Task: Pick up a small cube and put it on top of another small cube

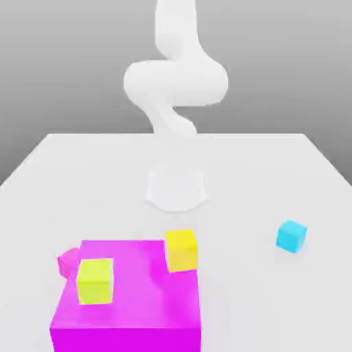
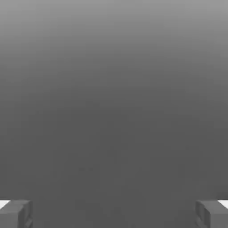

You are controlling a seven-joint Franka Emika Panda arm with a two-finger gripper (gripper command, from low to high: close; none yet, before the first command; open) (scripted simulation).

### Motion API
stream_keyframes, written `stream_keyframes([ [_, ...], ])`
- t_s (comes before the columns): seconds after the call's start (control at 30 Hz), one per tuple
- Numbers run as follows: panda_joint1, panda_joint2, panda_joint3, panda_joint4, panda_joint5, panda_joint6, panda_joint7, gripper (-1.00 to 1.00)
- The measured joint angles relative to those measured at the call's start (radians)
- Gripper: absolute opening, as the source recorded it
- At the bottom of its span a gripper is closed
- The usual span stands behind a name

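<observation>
nothing picked up yet: cyan cube sits alone on the table

the task looks unstarted. the small cyan cube [image 1: 291, 236] rests on the white table [image 1: 82, 185], toward the exterior view's right, well apart from everything else. the gripper [image 2: 114, 213] stands with its jaws spread wide and nothing between them, its grey fingertips [image 2: 15, 213] at opposite edges of the hand view. grasping, lifting and stacking all remain.

the big magenta block [image 1: 130, 309] is flat-topped and sharp-edged; two yellow cubes [image 1: 95, 280] sit on it, one near its far edge. a small pink cube [image 1: 69, 262] peeks out beside the block. every surface is plain, matte and untextured. the white arm [image 1: 175, 82] is smooth and rounded.
</observation>
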Motion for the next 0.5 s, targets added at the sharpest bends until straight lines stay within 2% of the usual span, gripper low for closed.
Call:
stream_keyframes([
  [0.5,0.392,0.335,0.006,-0.259,-0.021,0.249,-0.642,0.00],
])
